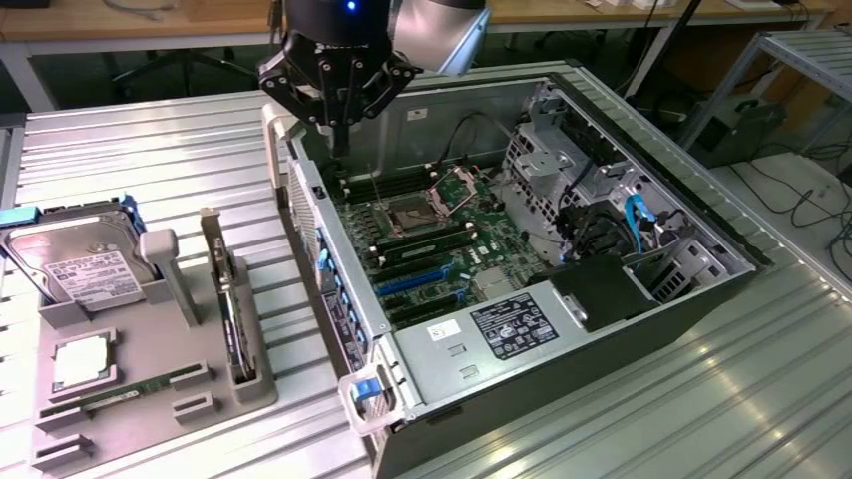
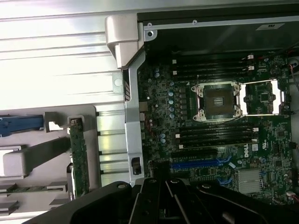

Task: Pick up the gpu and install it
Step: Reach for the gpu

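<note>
Gpu [image 1: 234,314] upright on edge in grey holder [image 1: 160,339], exterior view's left, well apart from gripper [image 1: 339,128]; clenched empty above open computer case [image 1: 626,115]; best approached squarely over card's top edge, jaws spread, clear of bracket.

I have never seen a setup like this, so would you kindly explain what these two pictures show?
This is a robot arm working at an opened desktop computer. One picture comes from a camera standing off the arm. The other comes from a camera on its wrist, looking down past the black hand. The computer case lies on its side on a ribbed metal table, with its motherboard exposed. At the exterior view's left, a grey holder carries a hard drive, a square processor chip, a RAM stick and the gpu, which stands on edge in a slot. The hand is shut, holds nothing and hovers above the case's rim.
</note>
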You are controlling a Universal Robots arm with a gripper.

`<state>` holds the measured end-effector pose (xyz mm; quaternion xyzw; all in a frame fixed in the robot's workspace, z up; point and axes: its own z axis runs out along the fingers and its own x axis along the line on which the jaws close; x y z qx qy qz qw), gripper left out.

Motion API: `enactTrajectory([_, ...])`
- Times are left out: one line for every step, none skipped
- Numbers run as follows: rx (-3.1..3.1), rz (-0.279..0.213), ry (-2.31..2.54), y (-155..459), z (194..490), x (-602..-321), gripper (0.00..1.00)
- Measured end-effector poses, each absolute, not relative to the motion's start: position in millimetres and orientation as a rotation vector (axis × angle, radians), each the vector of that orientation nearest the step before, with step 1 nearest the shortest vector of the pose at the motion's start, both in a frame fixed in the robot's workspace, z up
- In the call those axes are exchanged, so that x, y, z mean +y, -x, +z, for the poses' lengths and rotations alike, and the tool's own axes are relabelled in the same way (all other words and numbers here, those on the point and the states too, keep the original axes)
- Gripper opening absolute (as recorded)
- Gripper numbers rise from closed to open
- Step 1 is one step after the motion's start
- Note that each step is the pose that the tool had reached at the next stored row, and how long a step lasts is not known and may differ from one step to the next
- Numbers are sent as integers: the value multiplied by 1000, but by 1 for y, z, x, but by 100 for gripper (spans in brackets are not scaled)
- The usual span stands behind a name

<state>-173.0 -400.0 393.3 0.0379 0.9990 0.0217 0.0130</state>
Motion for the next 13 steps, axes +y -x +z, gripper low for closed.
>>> enactTrajectory([3113,68,-118,174,393,-400,11])
enactTrajectory([3112,68,-118,174,393,-400,11])
enactTrajectory([3112,68,-118,175,393,-400,11])
enactTrajectory([3112,68,-118,176,393,-400,11])
enactTrajectory([3112,68,-118,177,393,-400,11])
enactTrajectory([3112,68,-118,177,393,-400,11])
enactTrajectory([3112,68,-118,178,393,-400,11])
enactTrajectory([3112,68,-118,179,393,-400,11])
enactTrajectory([3112,68,-118,179,393,-400,11])
enactTrajectory([3113,68,-118,180,393,-400,11])
enactTrajectory([3113,68,-118,181,393,-400,11])
enactTrajectory([3112,68,-118,181,393,-400,11])
enactTrajectory([3112,68,-118,182,393,-400,11])
